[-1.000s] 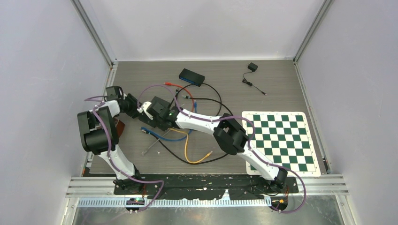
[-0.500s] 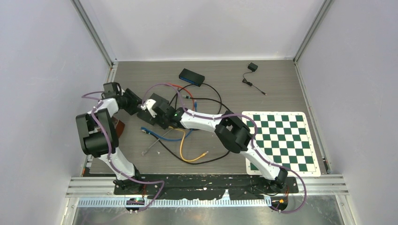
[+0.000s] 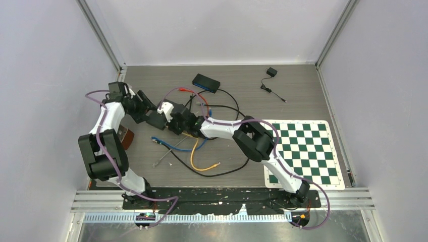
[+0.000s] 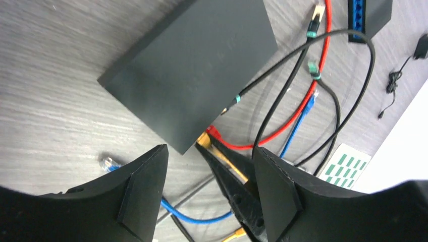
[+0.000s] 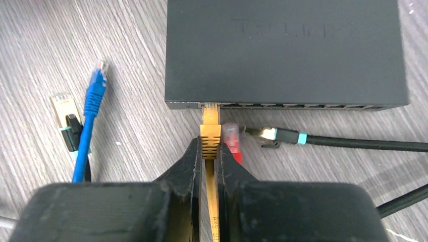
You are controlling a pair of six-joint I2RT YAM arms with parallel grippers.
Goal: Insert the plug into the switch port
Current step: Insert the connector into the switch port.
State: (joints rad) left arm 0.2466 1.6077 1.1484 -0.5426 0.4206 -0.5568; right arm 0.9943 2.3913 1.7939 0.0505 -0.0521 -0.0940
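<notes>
Right gripper (image 5: 209, 151): clamped on the orange plug (image 5: 210, 132).
Plug: tip in the leftmost port (image 5: 211, 105) of the black switch (image 5: 285, 50); possibly not fully seated.
Left gripper (image 4: 207, 169): fingers apart above the switch, holding nothing.
Change: left jaws wider than a second ago; left gripper higher.

**A:** What does your left wrist camera give you?

**B:** My left gripper (image 4: 208, 151) has its jaws wide apart. Beyond it I see the switch (image 4: 197, 75), flat on the table (image 4: 50, 101).

**A:** And the plug?

**B:** The plug (image 4: 204, 140), a yellow one, touches the switch's near edge, pinched by the right fingers (image 4: 236, 189). A red plug (image 4: 214, 132) lies just beside it, and a blue cable (image 4: 197, 218) lies nearer me. I cannot tell whether the yellow one is seated.
</notes>
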